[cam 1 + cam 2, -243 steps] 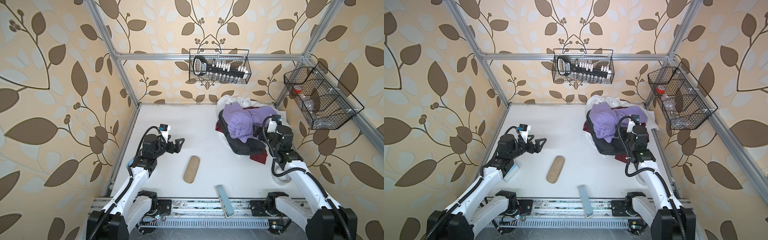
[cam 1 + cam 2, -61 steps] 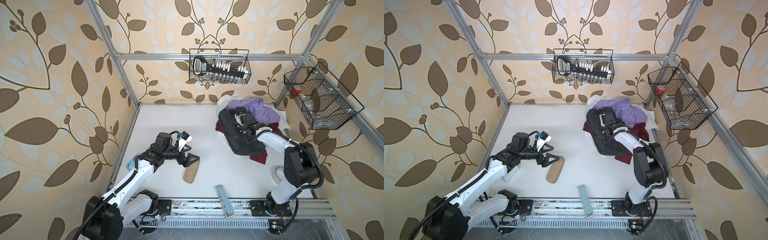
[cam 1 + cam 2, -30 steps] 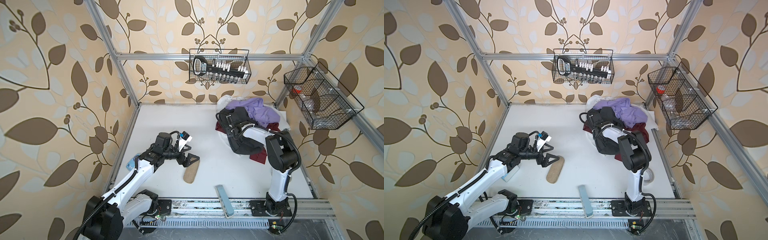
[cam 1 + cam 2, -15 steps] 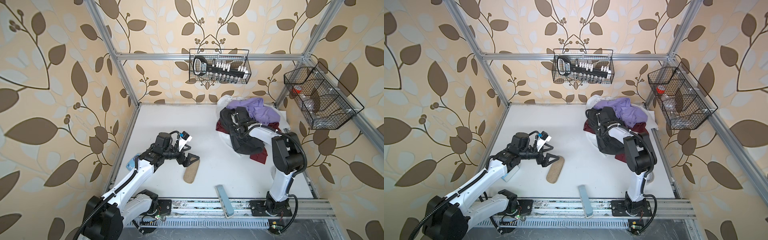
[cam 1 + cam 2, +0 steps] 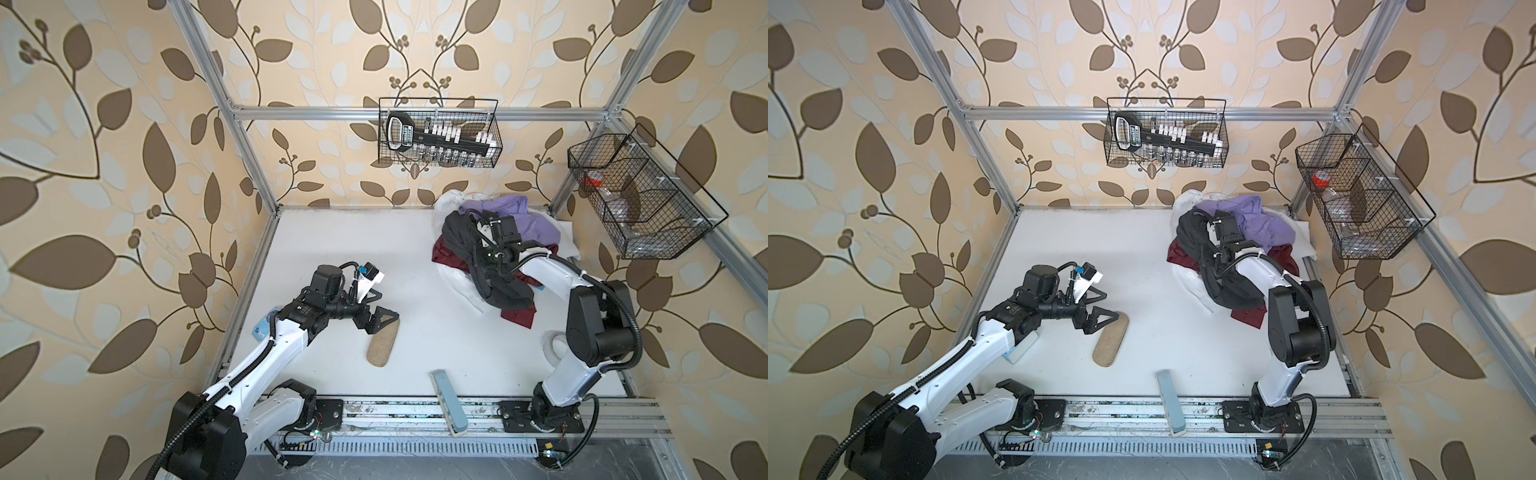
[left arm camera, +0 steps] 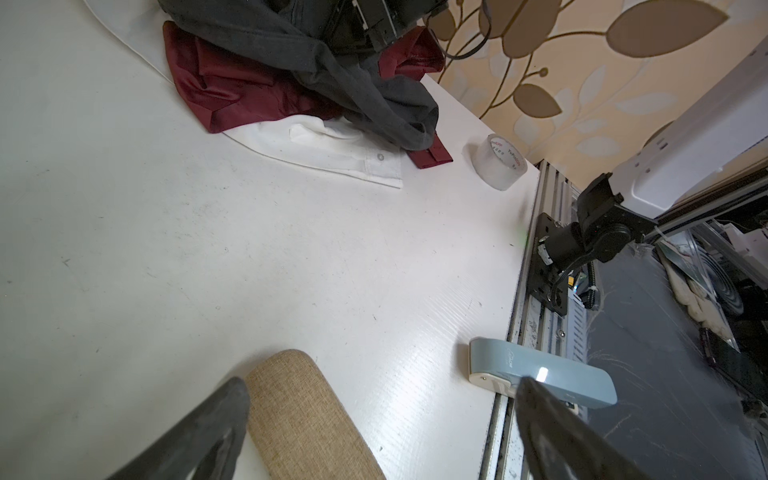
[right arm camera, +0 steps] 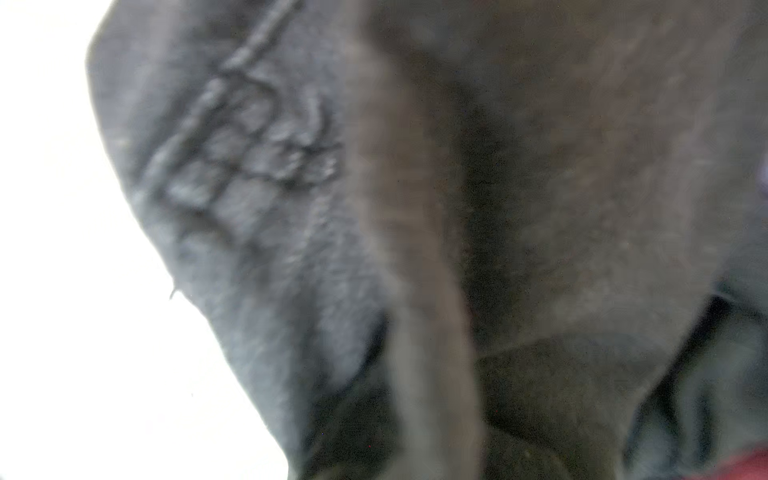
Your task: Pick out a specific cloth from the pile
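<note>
The pile (image 5: 453,259) of lilac, maroon, white and black garments lies at the back right in both top views. The cloth (image 5: 500,291) (image 5: 1229,295) is charcoal-black; part of it is bunched up and drawn off the heap. My right gripper (image 5: 484,255) (image 5: 1210,259) is buried in that bunch and shut on it, its fingers hidden. Dark fabric (image 7: 540,208) fills the right wrist view. My left gripper (image 5: 384,309) (image 6: 380,386) hangs open over one end of the tan case (image 5: 382,345), holding nothing.
A blue-grey oblong box (image 5: 446,399) lies across the table's front edge. A roll of clear tape (image 6: 498,162) sits by the right arm's base. Wire baskets (image 5: 440,137) (image 5: 636,199) hang on the back and right walls. A light blue item (image 5: 262,330) lies under the left arm.
My right gripper has closed on the black cloth and drawn a fold of it up and towards the right. The left arm has moved over one end of the tan case.
</note>
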You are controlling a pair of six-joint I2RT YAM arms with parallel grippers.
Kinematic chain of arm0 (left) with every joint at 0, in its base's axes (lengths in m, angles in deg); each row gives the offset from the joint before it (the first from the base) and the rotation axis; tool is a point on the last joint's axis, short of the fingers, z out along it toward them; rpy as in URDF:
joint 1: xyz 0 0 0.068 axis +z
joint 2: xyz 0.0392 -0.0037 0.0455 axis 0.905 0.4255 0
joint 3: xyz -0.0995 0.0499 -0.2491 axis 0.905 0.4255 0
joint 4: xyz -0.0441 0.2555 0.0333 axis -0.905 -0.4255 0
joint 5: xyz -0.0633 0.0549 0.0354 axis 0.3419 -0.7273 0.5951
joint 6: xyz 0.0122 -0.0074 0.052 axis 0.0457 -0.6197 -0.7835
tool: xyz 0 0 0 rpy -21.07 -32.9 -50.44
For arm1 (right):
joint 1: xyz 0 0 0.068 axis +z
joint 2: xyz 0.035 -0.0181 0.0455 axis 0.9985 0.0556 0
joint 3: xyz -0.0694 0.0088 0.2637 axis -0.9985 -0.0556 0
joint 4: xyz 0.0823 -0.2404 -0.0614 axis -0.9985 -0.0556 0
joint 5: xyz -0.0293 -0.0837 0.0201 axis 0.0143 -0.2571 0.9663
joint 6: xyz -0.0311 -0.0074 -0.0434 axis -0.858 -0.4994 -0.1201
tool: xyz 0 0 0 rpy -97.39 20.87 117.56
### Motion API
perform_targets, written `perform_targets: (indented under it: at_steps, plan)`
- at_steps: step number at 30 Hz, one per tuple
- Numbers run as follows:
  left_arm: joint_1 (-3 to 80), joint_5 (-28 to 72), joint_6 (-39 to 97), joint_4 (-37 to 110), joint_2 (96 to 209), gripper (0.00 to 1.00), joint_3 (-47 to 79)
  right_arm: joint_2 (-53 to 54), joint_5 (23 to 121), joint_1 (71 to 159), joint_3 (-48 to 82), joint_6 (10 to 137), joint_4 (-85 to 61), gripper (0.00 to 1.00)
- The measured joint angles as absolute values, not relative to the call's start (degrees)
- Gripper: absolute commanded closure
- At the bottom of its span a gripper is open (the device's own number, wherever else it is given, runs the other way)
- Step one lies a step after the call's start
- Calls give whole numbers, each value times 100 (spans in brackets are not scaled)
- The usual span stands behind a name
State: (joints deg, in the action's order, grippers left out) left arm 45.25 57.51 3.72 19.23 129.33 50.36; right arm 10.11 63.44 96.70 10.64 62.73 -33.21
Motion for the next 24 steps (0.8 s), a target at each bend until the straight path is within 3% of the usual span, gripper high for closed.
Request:
perform_targets:
  at_steps: [24]
  plan:
    - [4525,5572,388,1934,12772,1,5038,-1456,6036,9642,1180,6247,-4199,100]
